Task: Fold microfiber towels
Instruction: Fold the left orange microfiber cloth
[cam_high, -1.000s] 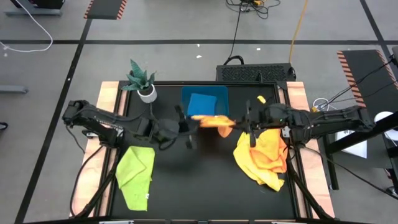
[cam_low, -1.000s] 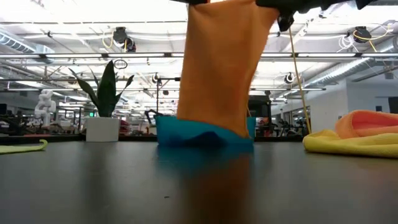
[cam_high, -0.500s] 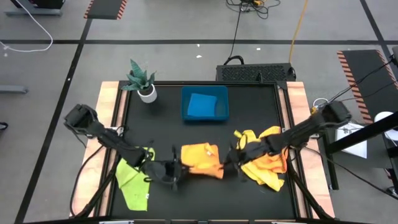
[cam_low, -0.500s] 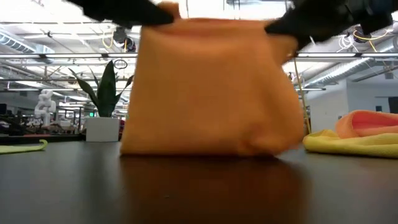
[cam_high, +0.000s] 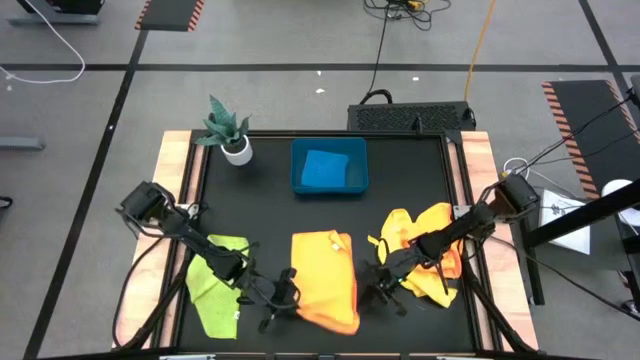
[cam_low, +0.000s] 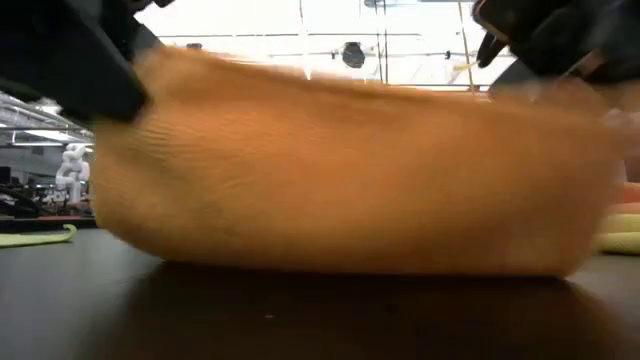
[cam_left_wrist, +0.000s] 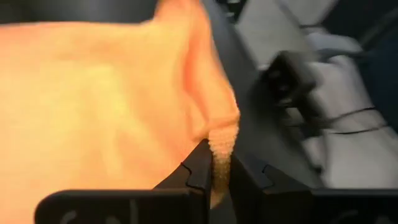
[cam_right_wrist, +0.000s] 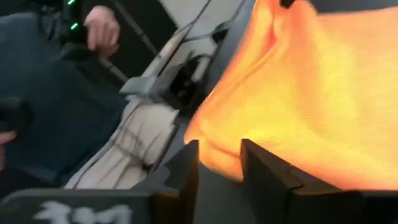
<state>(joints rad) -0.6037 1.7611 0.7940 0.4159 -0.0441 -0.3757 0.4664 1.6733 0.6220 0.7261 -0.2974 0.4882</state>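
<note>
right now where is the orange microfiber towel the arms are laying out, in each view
High view: the orange microfiber towel lies spread near the table's front edge, between the left gripper and the right gripper.
Low view: it fills most of the picture.
Left wrist view: its corner sits between the fingers.
Right wrist view: its edge is just past the open fingers.
Shared landmark: the black tabletop.

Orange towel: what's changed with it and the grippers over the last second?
Both arms carried the orange towel from above the blue tray down to the table's near edge and spread it flat. The left gripper still pinches a corner; the right gripper has opened, with the cloth edge loose between its fingers. The lime towel, yellow-orange pile and plant stayed put.
</note>
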